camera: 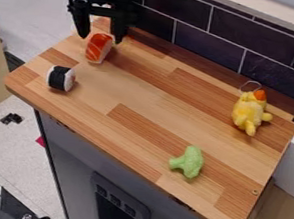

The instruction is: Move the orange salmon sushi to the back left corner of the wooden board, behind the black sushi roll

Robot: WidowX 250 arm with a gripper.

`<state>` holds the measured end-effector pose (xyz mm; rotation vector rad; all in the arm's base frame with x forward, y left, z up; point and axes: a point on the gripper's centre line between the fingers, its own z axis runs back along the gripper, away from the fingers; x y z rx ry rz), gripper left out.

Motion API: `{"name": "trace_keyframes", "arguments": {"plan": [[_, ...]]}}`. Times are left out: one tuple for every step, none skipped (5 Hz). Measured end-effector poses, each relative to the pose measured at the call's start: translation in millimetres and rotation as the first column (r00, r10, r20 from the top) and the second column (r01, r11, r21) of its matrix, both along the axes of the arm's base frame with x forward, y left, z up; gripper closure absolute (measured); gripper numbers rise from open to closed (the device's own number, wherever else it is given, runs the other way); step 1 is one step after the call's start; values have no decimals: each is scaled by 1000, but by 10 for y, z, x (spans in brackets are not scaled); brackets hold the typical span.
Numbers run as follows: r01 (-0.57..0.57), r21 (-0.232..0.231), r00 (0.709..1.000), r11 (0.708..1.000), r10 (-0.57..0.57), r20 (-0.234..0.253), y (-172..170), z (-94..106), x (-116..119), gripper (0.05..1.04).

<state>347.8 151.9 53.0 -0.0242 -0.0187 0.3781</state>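
While the gripper is held low over the far left corner of the wooden desk, as seen in the camera view, its two fingers are spread wide and nothing is gripped. Between and just below the fingertips, the orange-and-white salmon sushi is seen lying on the desk; whether it is touched by either finger cannot be told. Nearer the left edge, a white sushi roll wrapped with a black band is placed near the salmon sushi, apart from it. Well apart on the right, a yellow plush toy with an orange top and a thin loop is set near the dark tiled wall. Toward the front, a green toy broccoli is laid on the desk.
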Motion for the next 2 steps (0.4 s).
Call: {"name": "trace_keyframes", "arguments": {"plan": [[30, 23, 999, 999, -30, 40, -151, 232, -9, 83], [74, 42, 997, 996, -76, 30, -420, 278, -132, 83]]}}
